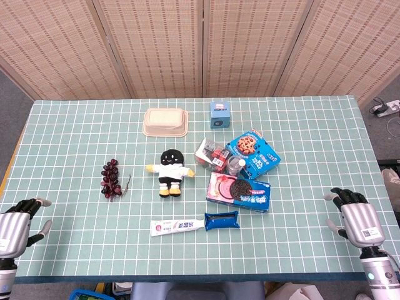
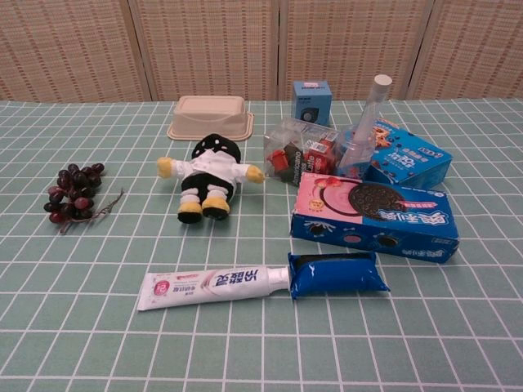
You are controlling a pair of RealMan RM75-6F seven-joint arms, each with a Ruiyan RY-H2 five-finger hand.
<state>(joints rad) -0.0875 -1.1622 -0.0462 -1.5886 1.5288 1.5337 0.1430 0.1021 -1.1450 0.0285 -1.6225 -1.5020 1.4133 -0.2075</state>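
My left hand (image 1: 15,226) hovers over the near left corner of the table, holding nothing, fingers apart. My right hand (image 1: 356,215) hovers over the near right side, also empty with fingers apart. Neither hand shows in the chest view. Nearest the left hand is a bunch of dark grapes (image 1: 111,178) (image 2: 72,192). Nearest the right hand is an Oreo box (image 1: 239,191) (image 2: 374,215). A plush doll (image 1: 169,171) (image 2: 208,175) lies in the middle. A toothpaste tube (image 1: 177,225) (image 2: 212,287) and a blue pouch (image 1: 222,220) (image 2: 337,273) lie near the front.
A beige lidded tray (image 1: 166,121) (image 2: 209,117) and a small blue box (image 1: 220,115) (image 2: 311,101) stand at the back. A blue cookie box (image 1: 253,152) (image 2: 404,157), a clear bottle (image 2: 364,129) and a clear snack bag (image 1: 210,154) (image 2: 301,152) cluster right of the doll.
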